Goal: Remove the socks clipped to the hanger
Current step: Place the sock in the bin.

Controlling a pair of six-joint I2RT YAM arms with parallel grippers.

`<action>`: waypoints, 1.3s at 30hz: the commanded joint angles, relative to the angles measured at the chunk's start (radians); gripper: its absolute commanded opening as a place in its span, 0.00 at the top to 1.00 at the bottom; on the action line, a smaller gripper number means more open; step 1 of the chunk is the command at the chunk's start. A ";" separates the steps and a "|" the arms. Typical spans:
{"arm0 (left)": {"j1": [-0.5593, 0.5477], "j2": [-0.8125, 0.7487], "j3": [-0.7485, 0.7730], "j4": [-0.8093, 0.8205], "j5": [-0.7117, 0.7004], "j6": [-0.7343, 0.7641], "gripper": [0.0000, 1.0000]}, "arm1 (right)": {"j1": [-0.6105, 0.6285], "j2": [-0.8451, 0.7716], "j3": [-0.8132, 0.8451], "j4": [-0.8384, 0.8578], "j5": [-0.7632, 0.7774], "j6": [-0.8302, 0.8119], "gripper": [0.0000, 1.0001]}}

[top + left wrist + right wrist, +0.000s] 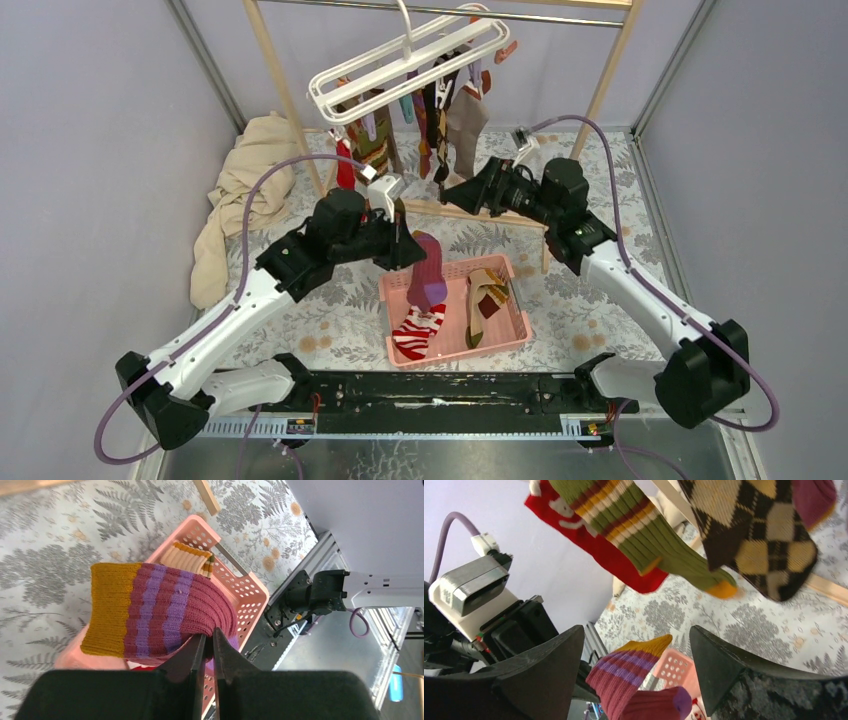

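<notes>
The white hanger [400, 62] hangs tilted from the top rail, with several socks [440, 125] still clipped under it. My left gripper [405, 245] [209, 636] is shut on a maroon sock [428, 272] [150, 610] with purple stripes and a mustard cuff, and holds it over the pink basket [510, 325] [245, 587]. My right gripper [455, 190] [636, 636] stands open just below the hanging socks, with nothing between its fingers. Above it dangle a red sock [599, 555], an olive striped sock [649, 540] and a brown argyle sock [754, 545]. The maroon sock [634, 685] shows beyond its gap.
The basket holds a red-white striped sock [418, 332] and a tan argyle sock [485, 300]. The wooden rail frame [285, 100] stands behind. A beige cloth pile [240, 195] lies at the left wall.
</notes>
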 commanded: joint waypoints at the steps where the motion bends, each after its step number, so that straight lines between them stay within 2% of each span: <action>1: -0.033 -0.004 -0.081 0.208 0.062 -0.075 0.87 | -0.014 -0.096 -0.040 -0.082 0.031 -0.073 0.15; 8: -0.160 0.073 -0.181 0.307 -0.005 -0.125 0.86 | -0.023 -0.157 -0.084 -0.149 0.052 -0.107 0.15; 10: -0.166 0.093 -0.212 0.310 -0.038 -0.134 0.72 | -0.024 -0.171 -0.089 -0.180 0.068 -0.121 0.15; 12: -0.167 0.112 -0.240 0.308 -0.080 -0.133 0.52 | -0.027 -0.184 -0.098 -0.204 0.074 -0.135 0.15; 16: -0.162 0.192 -0.230 0.274 -0.187 -0.099 0.38 | -0.030 -0.202 -0.116 -0.226 0.069 -0.142 0.15; 21: -0.148 0.280 -0.145 0.217 -0.257 -0.062 0.30 | -0.032 -0.227 -0.110 -0.299 0.097 -0.178 0.15; 23: -0.129 0.249 -0.110 0.178 -0.336 -0.048 0.17 | -0.032 -0.246 -0.102 -0.344 0.117 -0.199 0.15; 24: -0.108 0.230 -0.101 0.163 -0.358 -0.041 0.13 | -0.032 -0.252 -0.097 -0.361 0.124 -0.209 0.15; 25: -0.071 0.209 -0.099 0.155 -0.368 -0.032 0.03 | -0.032 -0.257 -0.091 -0.375 0.125 -0.219 0.15; 26: -0.029 0.190 -0.103 0.152 -0.368 -0.025 0.02 | -0.032 -0.263 -0.090 -0.382 0.122 -0.222 0.15; 30: 0.155 0.156 -0.128 0.136 -0.379 -0.007 0.02 | -0.032 -0.279 -0.097 -0.393 0.114 -0.225 0.15; 35: 0.322 0.161 -0.165 0.101 -0.534 -0.027 0.02 | -0.033 -0.284 -0.112 -0.397 0.099 -0.223 0.15; 39: 0.470 0.221 -0.204 0.160 -0.519 -0.044 0.02 | -0.032 -0.287 -0.135 -0.368 0.070 -0.201 0.15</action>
